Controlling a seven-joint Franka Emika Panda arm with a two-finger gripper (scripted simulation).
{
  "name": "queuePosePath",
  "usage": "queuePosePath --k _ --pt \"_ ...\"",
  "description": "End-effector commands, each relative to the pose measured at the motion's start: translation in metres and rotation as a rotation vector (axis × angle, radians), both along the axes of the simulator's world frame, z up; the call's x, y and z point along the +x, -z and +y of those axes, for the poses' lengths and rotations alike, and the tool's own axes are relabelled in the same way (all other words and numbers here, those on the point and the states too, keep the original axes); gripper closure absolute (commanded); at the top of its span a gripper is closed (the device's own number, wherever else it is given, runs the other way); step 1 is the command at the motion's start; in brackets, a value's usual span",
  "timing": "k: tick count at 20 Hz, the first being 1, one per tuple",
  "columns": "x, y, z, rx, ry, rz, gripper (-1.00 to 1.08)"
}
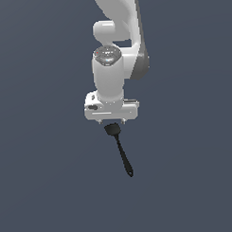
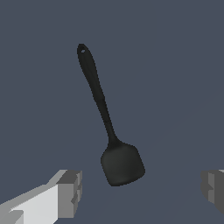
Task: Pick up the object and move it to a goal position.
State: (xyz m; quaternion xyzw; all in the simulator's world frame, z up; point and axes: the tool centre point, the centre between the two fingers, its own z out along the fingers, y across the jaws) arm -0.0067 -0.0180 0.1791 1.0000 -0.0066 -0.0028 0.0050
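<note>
So far, nothing has been picked up. A white robot arm reaches down over a plain dark grey counter, its jaws hanging just above a small black spatula.

In the exterior view, the spatula lies flat on the counter. Its wide head sits directly under the jaws, not hidden by them, and its thin handle runs away toward 5 o'clock, ending well clear of the arm.

In the wrist view, the whole spatula is visible between the jaws. The two grey fingertips, one and the other, stand wide apart on either side of the head. Neither one touches it, so the jaws are released and hold nothing.

No goal marker shows in either view, so where the spatula must go cannot be told.

As a judgement, the approach looks nearly finished: the jaws are lined up over the head end. Everything else remains: lowering around the spatula, closing on it, lifting it, and carrying it to the goal. Grasping at the flat head, rather than the handle, may leave the long handle hanging to one side once lifted.
</note>
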Motion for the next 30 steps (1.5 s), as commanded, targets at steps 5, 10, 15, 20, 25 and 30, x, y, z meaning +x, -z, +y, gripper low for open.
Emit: queuePosePath --k 5,10,15,20,25,30 --pt "-0.002 0.001 0.003 -0.001 -0.017 0.008 -0.92" --pt "-0.007 0.004 0.012 -0.002 -0.064 0.028 -0.92" --pt "-0.007 0.004 0.013 -0.002 -0.066 0.029 -0.92" --pt "-0.004 0.012 0.014 -0.002 -0.090 0.028 -0.92" --pt "0.005 0.030 0.018 -0.002 -0.150 0.022 -0.92" --pt "0.018 0.061 0.026 0.000 -0.247 0.013 -0.92"
